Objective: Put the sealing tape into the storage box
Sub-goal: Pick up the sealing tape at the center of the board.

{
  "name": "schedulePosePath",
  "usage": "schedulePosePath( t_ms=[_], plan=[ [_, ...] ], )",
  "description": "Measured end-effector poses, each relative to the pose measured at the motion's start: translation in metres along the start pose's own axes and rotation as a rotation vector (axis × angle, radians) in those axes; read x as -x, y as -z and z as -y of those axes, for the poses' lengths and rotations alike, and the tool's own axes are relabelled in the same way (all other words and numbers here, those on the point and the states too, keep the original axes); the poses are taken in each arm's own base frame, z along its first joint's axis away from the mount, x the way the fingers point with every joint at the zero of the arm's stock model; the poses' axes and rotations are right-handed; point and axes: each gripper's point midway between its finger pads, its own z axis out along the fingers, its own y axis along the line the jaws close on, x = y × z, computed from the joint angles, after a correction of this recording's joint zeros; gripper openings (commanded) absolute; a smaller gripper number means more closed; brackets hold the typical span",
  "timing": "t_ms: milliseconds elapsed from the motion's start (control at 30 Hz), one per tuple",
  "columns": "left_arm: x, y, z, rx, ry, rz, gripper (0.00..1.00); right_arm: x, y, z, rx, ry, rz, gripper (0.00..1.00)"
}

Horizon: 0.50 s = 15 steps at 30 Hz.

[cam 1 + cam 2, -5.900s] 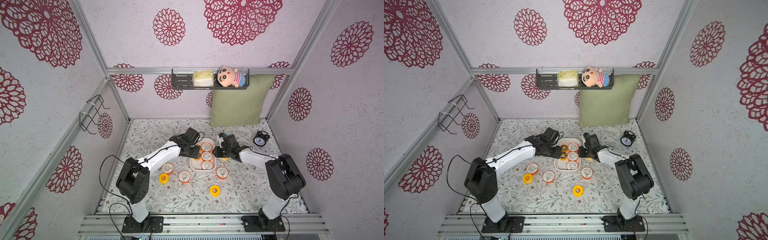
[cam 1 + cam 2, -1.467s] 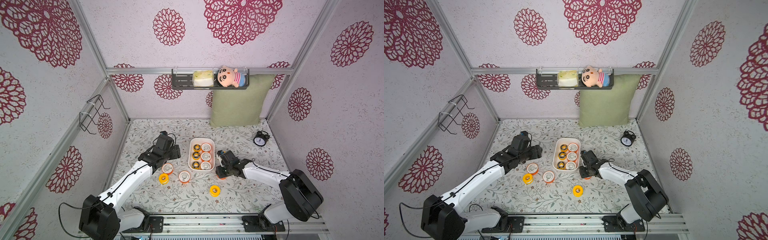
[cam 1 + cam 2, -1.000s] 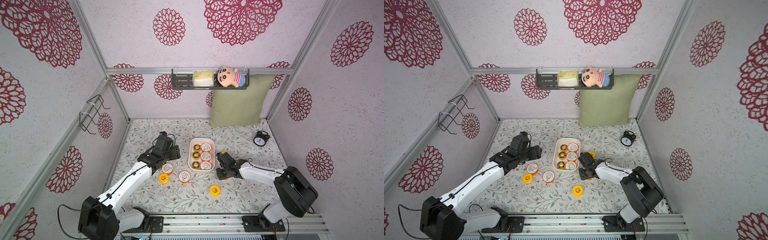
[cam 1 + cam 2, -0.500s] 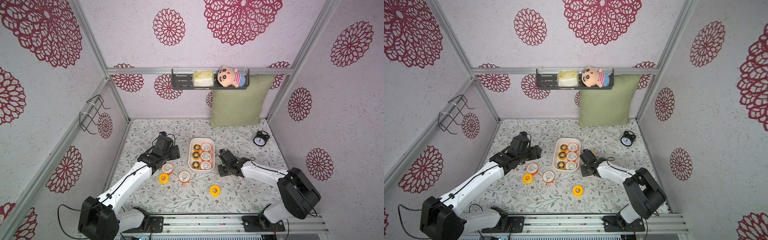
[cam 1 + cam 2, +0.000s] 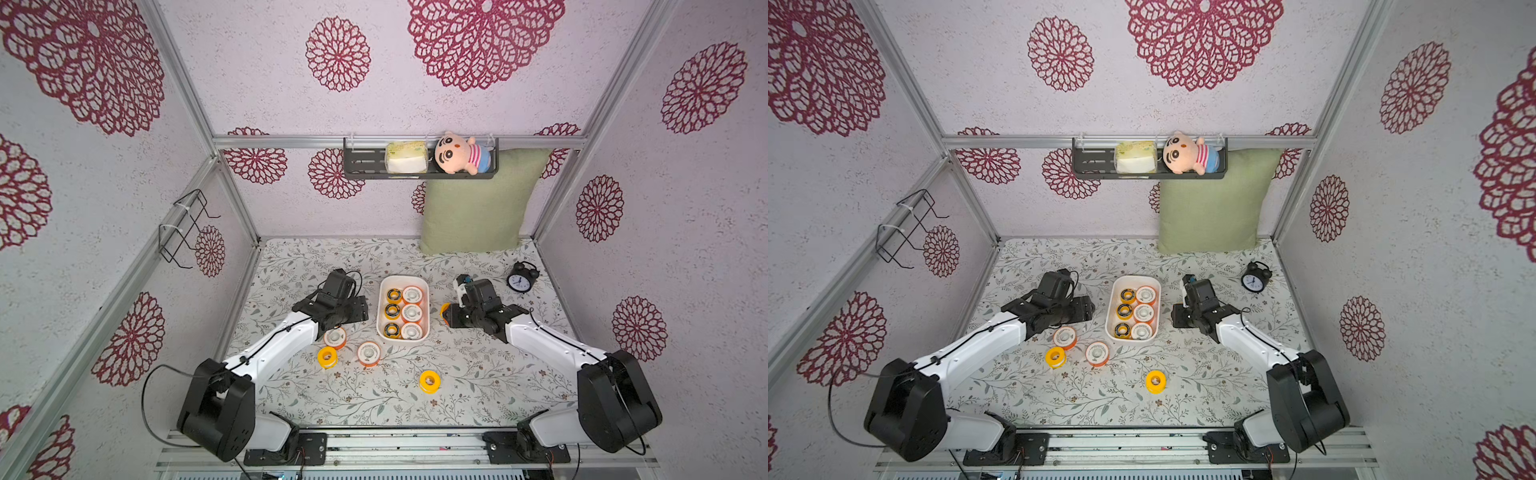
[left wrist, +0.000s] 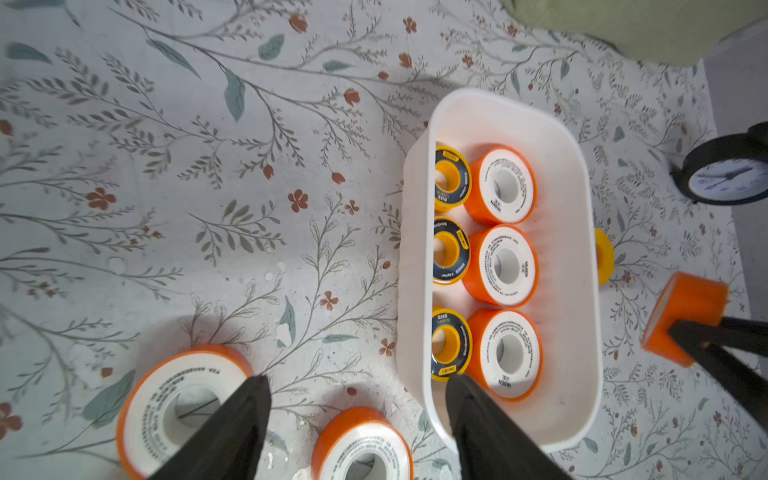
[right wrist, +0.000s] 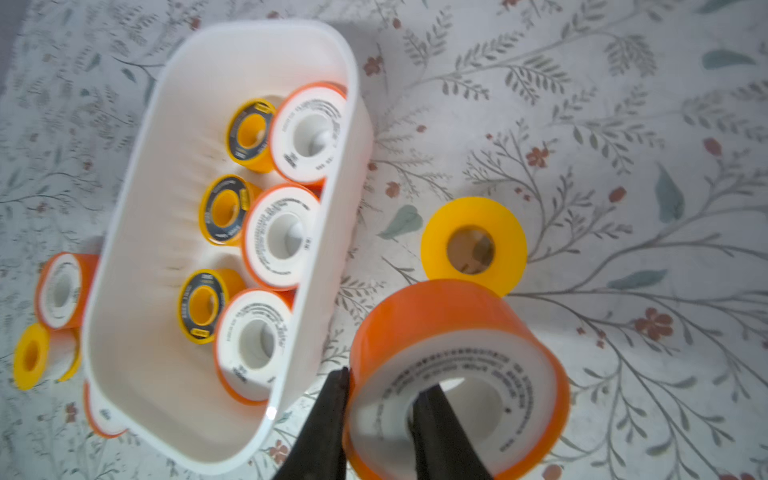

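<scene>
Your right gripper [image 7: 380, 384] pinches the wall of an orange spool [image 7: 449, 328], tilted, just right of the storage box [image 5: 381, 309], which holds 6 spools [image 5: 411, 312]. Your left gripper [image 6: 356, 379] hangs spread over loose spools [image 6: 158, 399] left of the box.

In the storage box [image 5: 403, 278], six spools [image 5: 411, 312] covered the floor; I saw free room only above them. Loose spools [image 5: 368, 353] crowded the tabletop [image 5: 353, 399] off its left front corner. On its right stood a yellow spool [image 7: 473, 245] and the right claw [image 7: 380, 386], clamping an orange spool [image 7: 436, 320]. Toward the pillow [image 5: 473, 212] the tabletop lay open.
</scene>
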Motion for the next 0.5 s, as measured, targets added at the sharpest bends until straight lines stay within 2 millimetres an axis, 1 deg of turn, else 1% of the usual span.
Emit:
schedulePosePath(
  t_ms=[67,133,233,267,333,367,433,500],
  plan=[
    [-0.007,-0.014,0.003,-0.018,0.002,-0.041,0.66,0.016,0.003,-0.013,0.046,0.007,0.029,0.21],
    [-0.010,-0.024,0.007,-0.040,0.002,-0.066,0.63,0.031,0.005,-0.024,0.088,0.015,0.054,0.21],
    [-0.014,-0.033,0.014,-0.080,0.001,-0.088,0.58,0.047,0.003,-0.037,0.130,0.027,0.071,0.21],
    [-0.014,-0.036,0.017,-0.097,-0.002,-0.094,0.58,0.051,0.001,-0.041,0.143,0.032,0.071,0.21],
    [-0.014,-0.040,0.022,-0.122,-0.004,-0.100,0.52,0.056,-0.004,-0.046,0.155,0.037,0.066,0.21],
    [-0.013,-0.042,0.024,-0.131,-0.007,-0.102,0.52,0.058,-0.006,-0.048,0.163,0.040,0.061,0.21],
    [-0.014,-0.046,0.028,-0.151,-0.008,-0.110,0.46,0.060,-0.012,-0.053,0.173,0.048,0.050,0.21],
    [-0.016,-0.049,0.032,-0.169,-0.014,-0.120,0.43,0.062,-0.018,-0.057,0.179,0.059,0.038,0.21]
  ],
)
